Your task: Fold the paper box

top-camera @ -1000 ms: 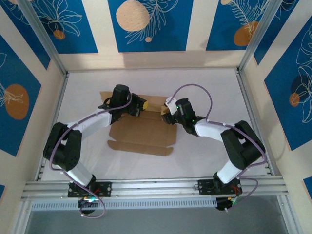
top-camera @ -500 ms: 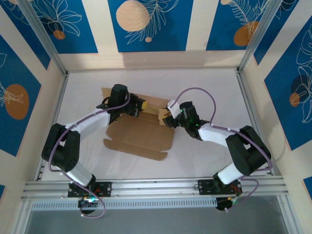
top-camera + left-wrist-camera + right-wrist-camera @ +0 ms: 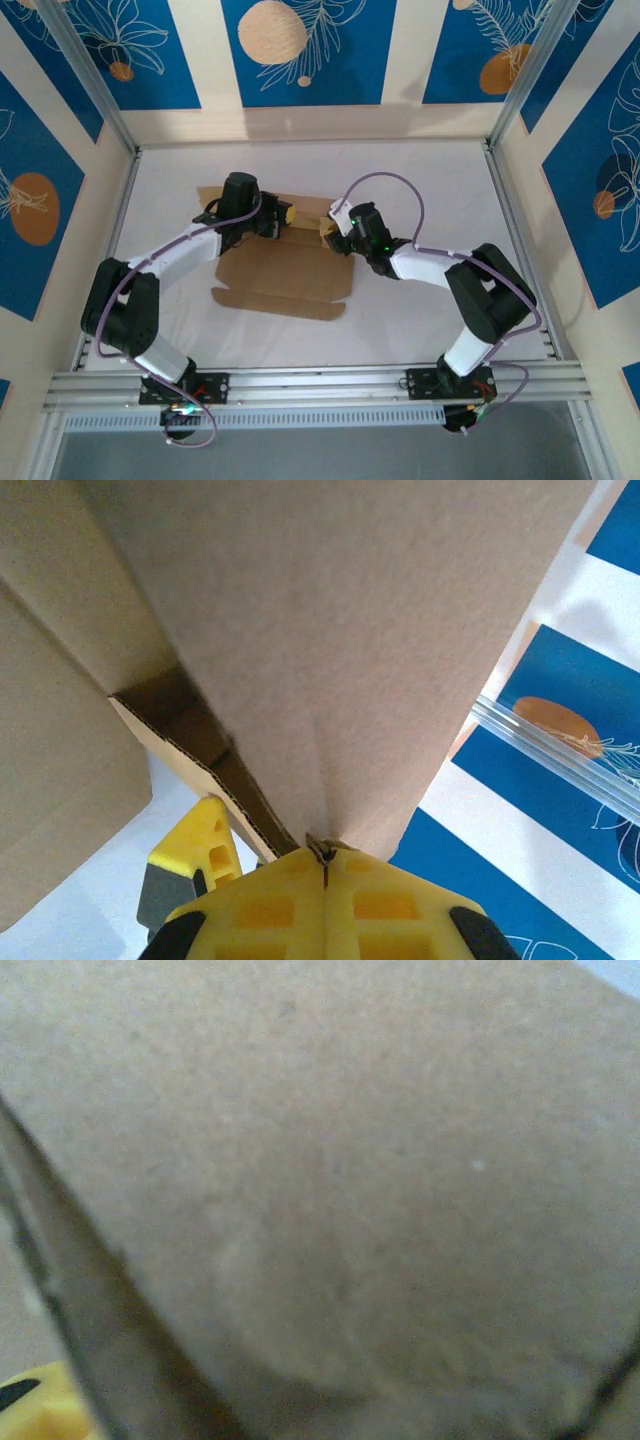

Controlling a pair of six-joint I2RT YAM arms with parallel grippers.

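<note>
The paper box point(image 3: 285, 272) is a brown cardboard sheet lying mid-table, its back flaps raised. My left gripper point(image 3: 286, 216) sits at the back edge. In the left wrist view its yellow jaws point(image 3: 325, 852) are pressed together on the edge of an upright cardboard flap point(image 3: 330, 630). My right gripper point(image 3: 334, 228) is pushed against the raised flap at the sheet's back right corner. Blurred cardboard point(image 3: 350, 1160) lies very close to the right wrist camera, with a bit of yellow fingertip point(image 3: 22, 1398) at the lower left. Its jaws are hidden.
The white tabletop point(image 3: 430, 190) is bounded by aluminium rails, one along the front point(image 3: 320, 381) and uprights at the back corners. Blue patterned walls stand on three sides. Both arm bases are bolted at the near edge.
My right gripper has moved left and farther back into the box's right flap. The cardboard sheet has slid slightly left. The left gripper has kept its hold and shifted a little left.
</note>
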